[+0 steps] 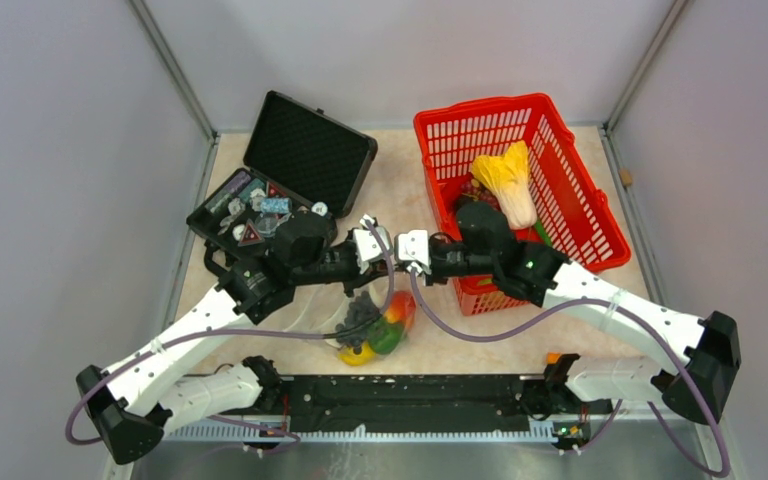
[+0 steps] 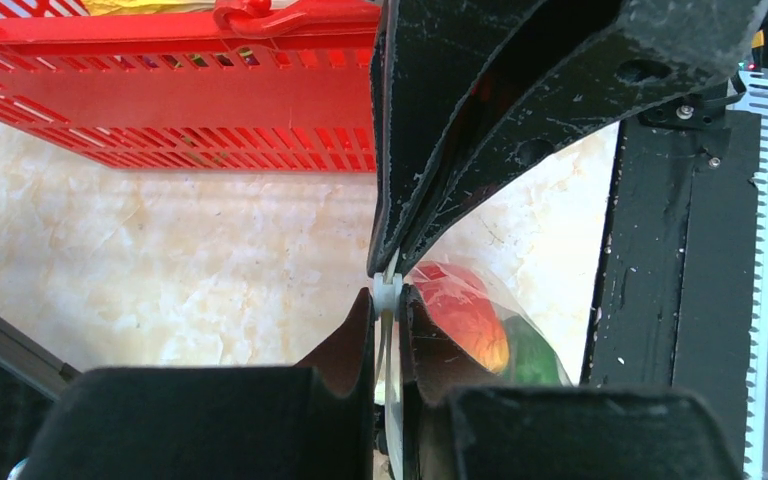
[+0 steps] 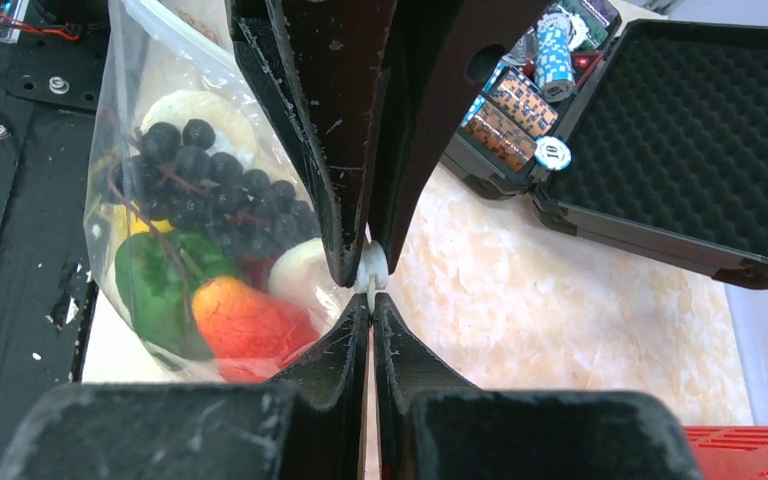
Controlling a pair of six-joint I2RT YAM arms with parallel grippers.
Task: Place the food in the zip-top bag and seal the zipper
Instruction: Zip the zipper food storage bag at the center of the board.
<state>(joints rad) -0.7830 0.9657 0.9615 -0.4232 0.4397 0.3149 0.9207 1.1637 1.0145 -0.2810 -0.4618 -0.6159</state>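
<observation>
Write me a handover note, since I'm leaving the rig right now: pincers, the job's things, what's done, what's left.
The left pincer is shut on the whitish press-seal strip of the clear crinkly plastic bag.
The right pincer is shut on the same strip, right beside it.
Bagged: dark toy grapes, green toy pepper, red-orange toy fruit.
The pale toy cabbage lies in the red mesh basket.
Left: bag it if wanted, then press the strip shut; how much is sealed cannot be told.
</observation>
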